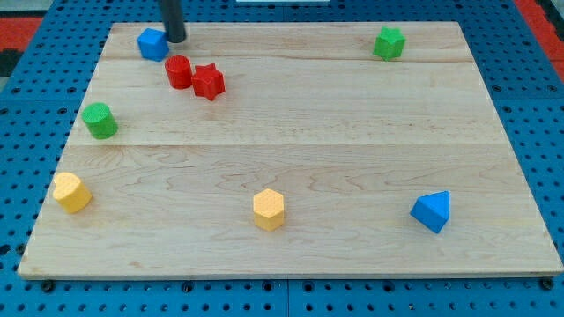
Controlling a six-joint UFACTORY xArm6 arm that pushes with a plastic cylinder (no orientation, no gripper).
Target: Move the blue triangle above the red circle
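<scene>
The blue triangle (432, 211) lies near the board's lower right corner. The red circle (178, 71) stands in the upper left part of the board, touching a red star (209, 82) on its right. My tip (176, 39) is near the view's top left, just above the red circle and right beside a blue block (152, 44) on its left. The tip is far from the blue triangle.
A green cylinder (100, 121) stands at the left edge. A yellow block (70, 192) is at the lower left. A yellow hexagon block (269, 210) is at bottom centre. A green block (388, 43) is at upper right. The wooden board (308, 141) lies on a blue pegboard.
</scene>
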